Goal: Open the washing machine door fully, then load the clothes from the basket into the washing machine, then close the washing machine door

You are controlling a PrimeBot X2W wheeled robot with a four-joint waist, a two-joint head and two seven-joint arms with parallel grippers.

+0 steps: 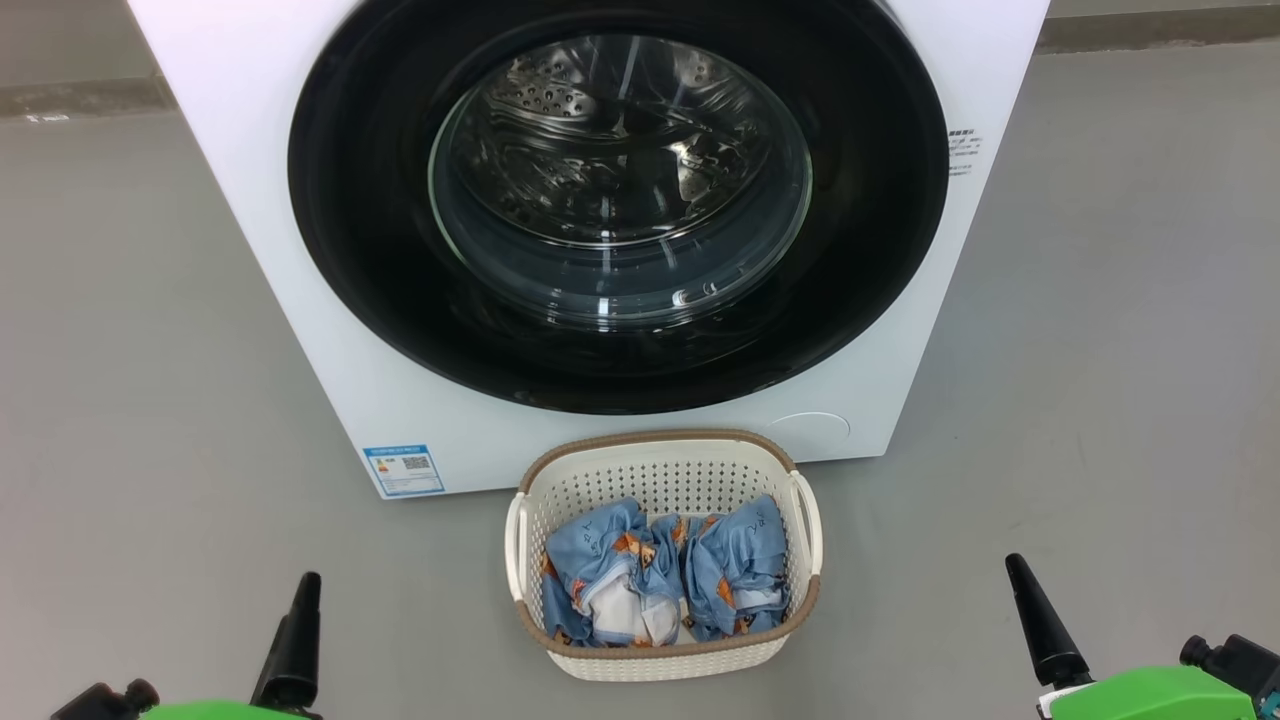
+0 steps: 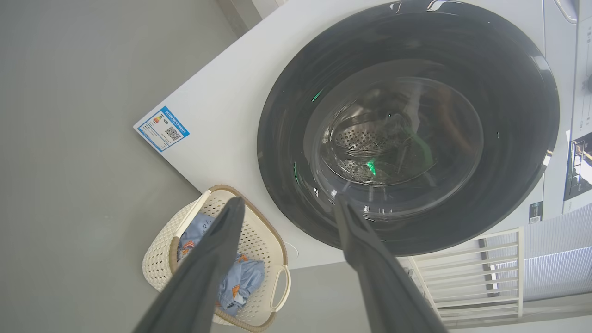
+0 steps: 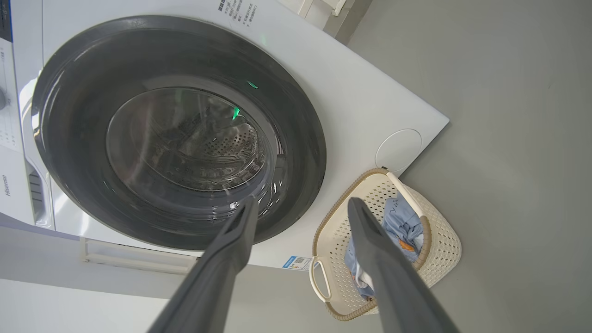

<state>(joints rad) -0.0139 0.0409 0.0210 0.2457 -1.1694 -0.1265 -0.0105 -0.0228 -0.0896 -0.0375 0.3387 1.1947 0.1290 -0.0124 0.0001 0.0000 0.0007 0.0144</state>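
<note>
The white washing machine faces me with its door shut; the steel drum shows through the glass bowl. On the floor before it stands the cream basket, holding two bundles of light-blue clothes side by side. One dark finger of my left gripper rises at the lower left, and one finger of my right gripper at the lower right, both well short of the basket. The left gripper is open with nothing in it. The right gripper is open too, with nothing in it.
Grey floor lies all around the machine and basket. A blue label sticker and a round filter cover sit low on the machine's front. A white slatted rack stands beside the machine in the left wrist view.
</note>
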